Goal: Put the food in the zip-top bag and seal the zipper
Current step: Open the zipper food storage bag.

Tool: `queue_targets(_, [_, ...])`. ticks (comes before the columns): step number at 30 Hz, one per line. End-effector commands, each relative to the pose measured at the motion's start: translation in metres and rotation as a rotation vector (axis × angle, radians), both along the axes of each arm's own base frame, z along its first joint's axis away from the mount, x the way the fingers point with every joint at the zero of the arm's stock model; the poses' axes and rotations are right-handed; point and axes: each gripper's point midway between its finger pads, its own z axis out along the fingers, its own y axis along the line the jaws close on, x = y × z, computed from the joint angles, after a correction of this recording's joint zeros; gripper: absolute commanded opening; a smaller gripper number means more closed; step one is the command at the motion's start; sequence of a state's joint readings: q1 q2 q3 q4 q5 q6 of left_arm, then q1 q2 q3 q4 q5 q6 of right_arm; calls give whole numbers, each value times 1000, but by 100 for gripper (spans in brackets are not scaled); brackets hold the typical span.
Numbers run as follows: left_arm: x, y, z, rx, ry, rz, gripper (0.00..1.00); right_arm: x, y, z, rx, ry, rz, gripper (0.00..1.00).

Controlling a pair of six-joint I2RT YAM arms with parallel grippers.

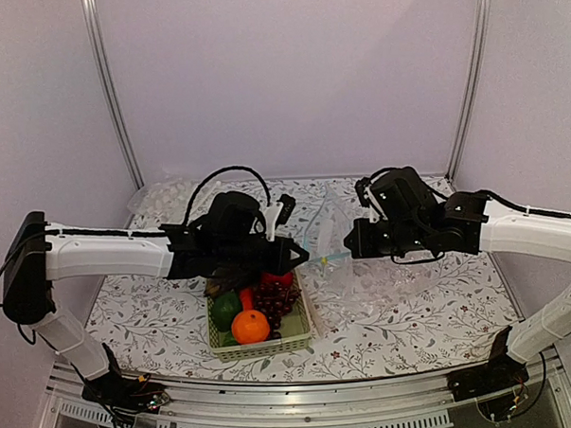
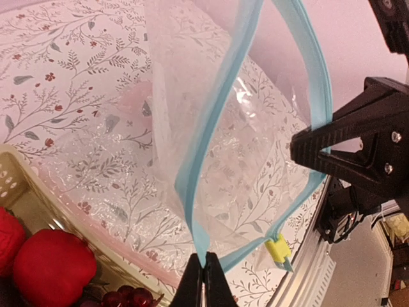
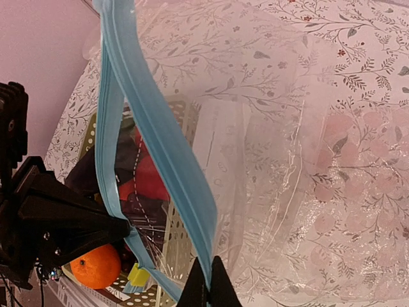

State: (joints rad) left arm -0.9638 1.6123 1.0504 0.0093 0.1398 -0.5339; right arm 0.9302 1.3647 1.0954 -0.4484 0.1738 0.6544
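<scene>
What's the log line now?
left gripper: shut on light-blue zipper strip | right gripper: same | clear plastic bag: open | toy produce: in green basket

Twin arms in white and black
The left arm and right arm share white tubular links, black joint housings and bulky black wrists, with thin black cables looping above the wrists and along the links. The right gripper ends in matt black, wedge-shaped jaws studded with small silver screws.

Clear zip-top bag aloft, zipper open, food beside
</scene>
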Motion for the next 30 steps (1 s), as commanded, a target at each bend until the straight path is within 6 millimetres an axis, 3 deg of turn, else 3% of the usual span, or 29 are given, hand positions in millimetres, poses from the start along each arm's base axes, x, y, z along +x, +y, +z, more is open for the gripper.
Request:
queue_targets(1, [20,19,-9,-33,58,140,0,1,-12,13,-33,-24,-17,0])
queue_targets(6, [21,0,-4,-91,80,85,12,-3,1,5,-45,-1,34,0])
queue_targets(14, [30,-14,14,-147,64,53,64,-6,11,-3,-55,21,60,0])
queue_targets(18, [32,-18,25,-197,55,31,81,-7,14,-5,-67,22,70,0])
queue_targets(22, [27,-27,42,-261,36,-18,88,-7,16,-8,-73,28,79,0])
queue_targets(30, [30,-44,43,-276,51,-56,91,-7,21,-7,-65,28,92,0])
